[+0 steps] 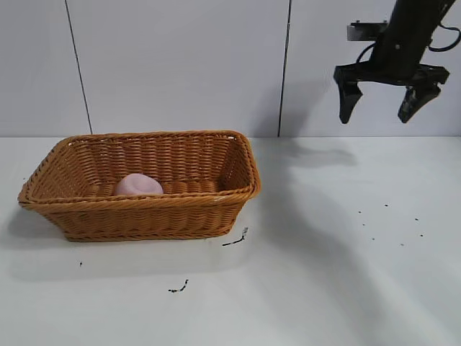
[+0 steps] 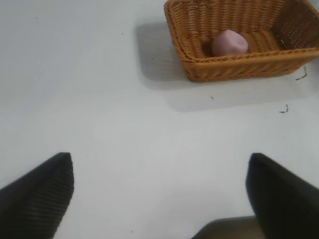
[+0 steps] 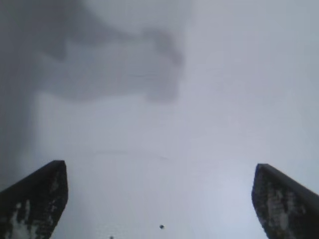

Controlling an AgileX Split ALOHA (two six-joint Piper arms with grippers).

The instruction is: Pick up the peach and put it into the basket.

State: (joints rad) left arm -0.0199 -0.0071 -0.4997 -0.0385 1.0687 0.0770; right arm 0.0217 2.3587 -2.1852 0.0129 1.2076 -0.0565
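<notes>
Exterior view shows the peach (image 1: 138, 185) already lying in the basket (image 1: 144, 209), probably soft and best gripped across its middle, while both jaws hang wide open, empty.

The basket (image 1: 144, 189) is being seen as woven wicker, orange-brown, with a rough ribbed weave and a braided rim carrying a faint sheen. The peach (image 1: 137, 185) is being shown as matt and smooth, pale pink, with no gloss. The desk (image 1: 331, 274) is being presented as a smooth, matt white surface, flecked with small dark specks. The right gripper (image 1: 380, 107) is being seen in matt black, plastic-looking material; the left gripper (image 2: 159, 191) shows finely ribbed black jaws.
</notes>
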